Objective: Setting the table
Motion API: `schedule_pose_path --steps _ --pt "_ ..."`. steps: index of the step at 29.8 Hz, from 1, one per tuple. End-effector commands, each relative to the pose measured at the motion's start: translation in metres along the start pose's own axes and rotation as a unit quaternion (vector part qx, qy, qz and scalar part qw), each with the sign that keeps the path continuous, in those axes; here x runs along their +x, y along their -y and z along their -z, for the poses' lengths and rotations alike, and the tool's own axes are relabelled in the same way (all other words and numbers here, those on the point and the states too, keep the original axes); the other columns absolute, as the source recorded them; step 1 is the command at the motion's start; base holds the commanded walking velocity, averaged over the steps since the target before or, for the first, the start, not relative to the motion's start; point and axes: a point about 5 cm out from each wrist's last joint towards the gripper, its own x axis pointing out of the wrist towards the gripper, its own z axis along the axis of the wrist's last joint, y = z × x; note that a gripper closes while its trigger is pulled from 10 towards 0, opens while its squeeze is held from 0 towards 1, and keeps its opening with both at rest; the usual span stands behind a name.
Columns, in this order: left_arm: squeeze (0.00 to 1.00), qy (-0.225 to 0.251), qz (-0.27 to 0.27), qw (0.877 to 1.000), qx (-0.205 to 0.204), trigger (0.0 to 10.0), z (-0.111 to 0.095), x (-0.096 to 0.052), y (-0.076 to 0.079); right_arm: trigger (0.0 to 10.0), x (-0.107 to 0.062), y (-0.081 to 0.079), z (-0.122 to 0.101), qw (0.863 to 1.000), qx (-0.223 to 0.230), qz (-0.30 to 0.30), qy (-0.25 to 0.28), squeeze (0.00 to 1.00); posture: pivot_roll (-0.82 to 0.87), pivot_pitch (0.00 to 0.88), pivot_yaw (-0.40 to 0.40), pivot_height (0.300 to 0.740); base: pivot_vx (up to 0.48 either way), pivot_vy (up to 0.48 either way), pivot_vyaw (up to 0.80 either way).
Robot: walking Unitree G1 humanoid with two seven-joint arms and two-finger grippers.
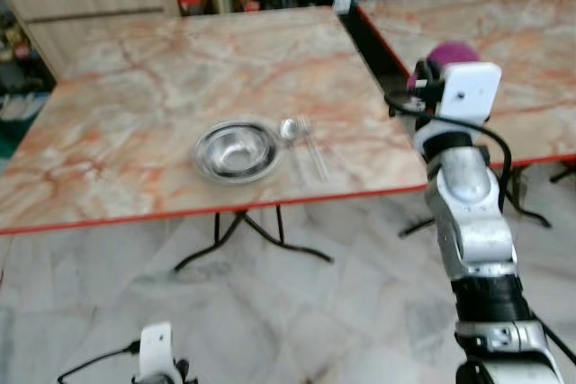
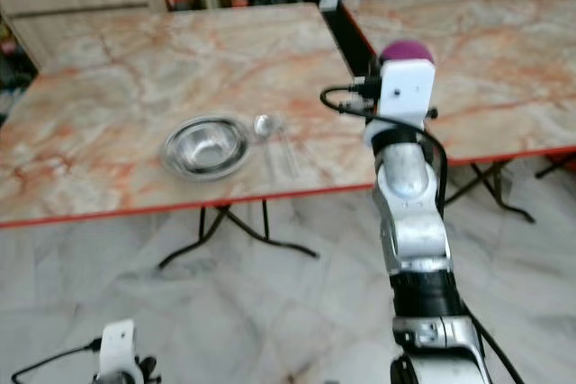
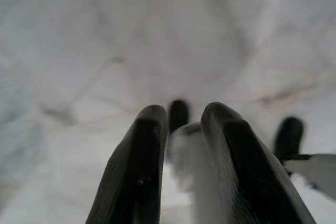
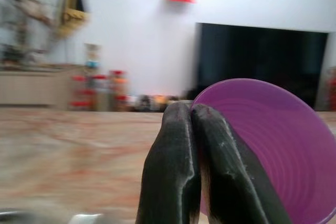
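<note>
1. I take the steel bowl [image 1: 236, 149] as my landmark. It sits on the near marble table [image 1: 126, 87], close to the table's front edge, and I judge this part of the setting done.
2. Just beside the bowl, on the side toward my right arm, lie a spoon [image 1: 290, 129] and what looks like a fork [image 1: 312, 152]. Their long axes run from the table's front edge toward its far side, the spoon's head at the far end. Blur hides whether they touch the bowl.
3. What I judge is left is the purple cup [image 4: 273, 145]. My right gripper [image 4: 195, 145] has its fingers pinched together on the cup's rim and holds it raised, well off to the right of the bowl, above the table's right-hand front corner. The cup is tipped, its mouth facing the wrist camera.
4. My left gripper [image 3: 181, 145] hangs idle low over the floor, nearer me than the bowl, fingers slightly parted, holding nothing.
</note>
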Motion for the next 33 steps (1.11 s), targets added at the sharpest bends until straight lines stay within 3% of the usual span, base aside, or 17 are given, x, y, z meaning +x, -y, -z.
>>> schedule_pose_path --steps 1,15,33 --pt "0.00 -0.013 -0.002 1.000 0.007 10.0 0.0065 -0.0009 -0.0020 10.0 0.0021 0.0018 -0.0074 1.000 -0.006 -0.002 0.014 0.00 -0.11 0.097 0.026 0.740 0.000 0.480 0.00" --pt "0.00 -0.011 -0.003 1.000 0.007 10.0 0.0052 -0.0008 -0.0021 10.0 0.0024 0.0003 -0.0072 1.000 -0.010 -0.004 0.014 0.00 -0.11 0.101 0.026 0.740 0.000 0.458 0.00" --pt "0.00 -0.006 -0.002 1.000 0.011 10.0 0.0032 -0.0007 -0.0030 10.0 0.0020 -0.0017 -0.0068 1.000 -0.011 -0.008 0.016 0.00 -0.11 0.101 0.031 0.740 0.000 0.000 0.24"
